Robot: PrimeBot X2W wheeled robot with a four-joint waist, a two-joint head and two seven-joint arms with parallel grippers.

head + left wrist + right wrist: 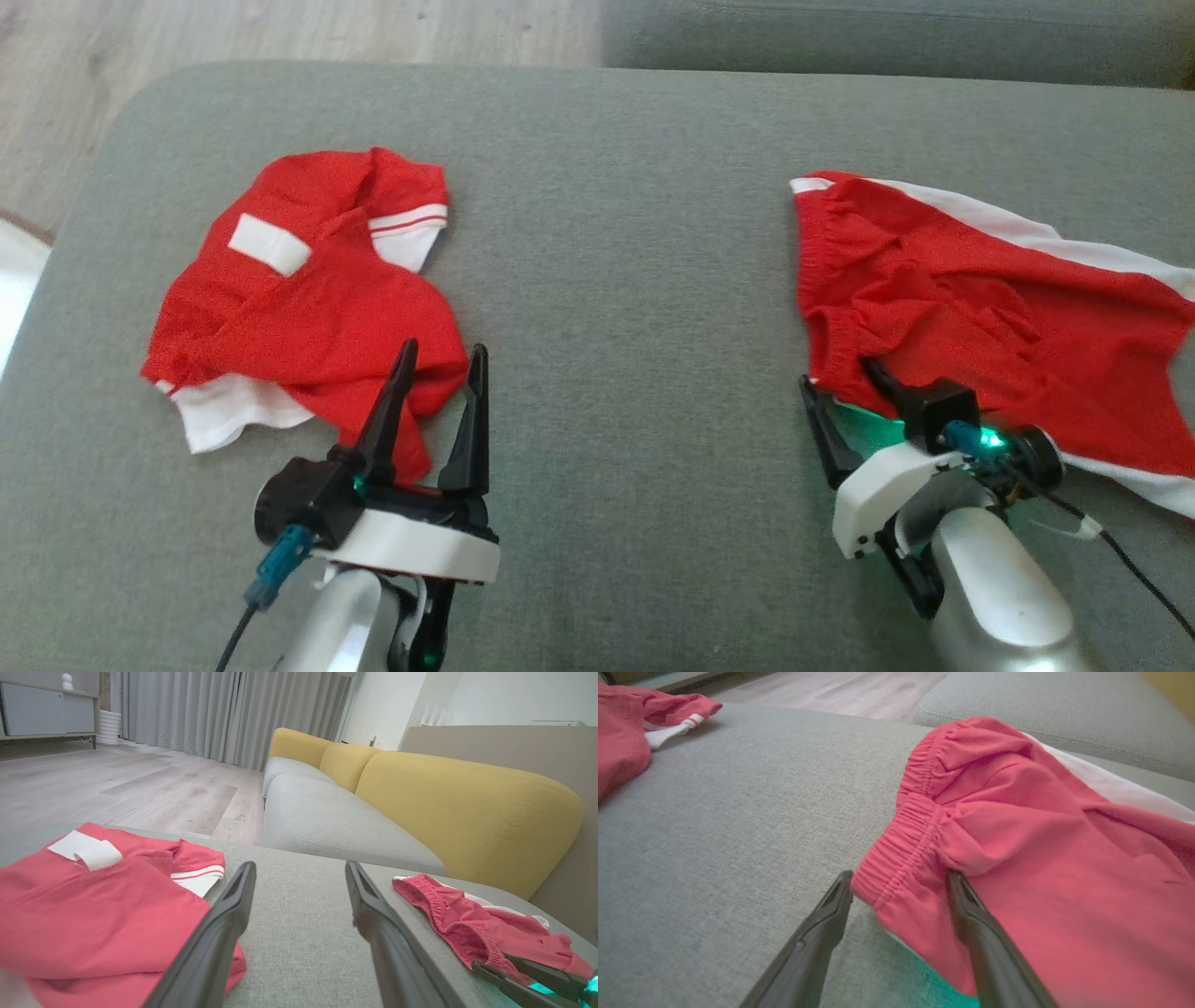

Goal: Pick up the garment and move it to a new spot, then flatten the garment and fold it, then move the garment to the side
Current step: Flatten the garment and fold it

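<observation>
**Two tools open – step 1 (pickup), grip not yet made**

Nearest: L tool [443, 347] hangs w/ jaws spread and nothing between them, tips just over the near hem of a crumpled red shirt [308, 299] w/ white trim. R tool [836, 371] is likewise released and holds nothing. In the R wrist view its fingers [985, 942] straddle the near corner of the elastic waistband [901, 858] of the red shorts [980, 317]: one finger on the bare side, the other across the cloth.

Where things lie: the shorts are on the R side of the grey cushion [616, 280], spread out but wrinkled, w/ a white stripe [1008, 229] along the far edge. The shirt is well apart on the L side, w/ bare cushion between them.

Step, as I judge it: the pickup. The shorts look like the garment in hand, since the R tool is set around the waistband. The L tool by the shirt leaves some doubt. Nothing is lifted; moving, flattening, folding and setting aside are all to do.

Nxt move calls for:
- R tool closing on that waistband corner, deep enough to catch the thick elastic and prob both layers.
- Lift, then carry toward the bare middle.
- L tool likely needed at the far waistband corner for the flattening.

Farther off: a sofa [444, 798] w/ grey seats and yellow backs, then wood floor [140, 788].
</observation>
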